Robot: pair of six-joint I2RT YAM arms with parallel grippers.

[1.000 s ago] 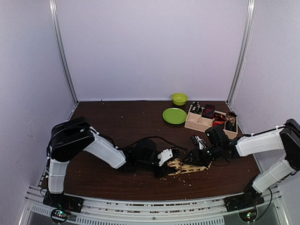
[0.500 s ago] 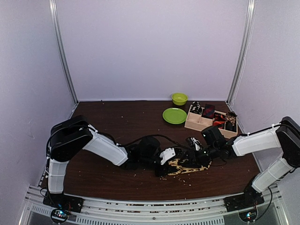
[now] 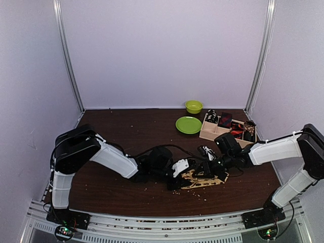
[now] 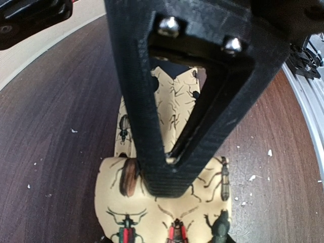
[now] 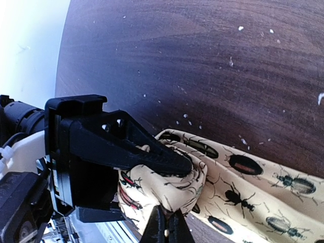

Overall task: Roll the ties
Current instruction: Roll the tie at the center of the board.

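Top external view: both arms reach low from the near edge and meet mid-table. The left gripper (image 3: 175, 175) is clamped on the rolled end of the tie (image 4: 167, 215). The right gripper (image 5: 167, 217) pinches a fold just beside it. Bare table (image 3: 116, 131) spreads leftward. Plate (image 3: 188, 124), bowl (image 3: 193, 106) and tray (image 3: 212, 135) sit far right.

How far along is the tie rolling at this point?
Done: rolled bundles sit in the tray. In hand: the left gripper and right gripper both pinch the bunched end of the tan tie. Still to do: its remaining length lies flat, unrolled, on the table.
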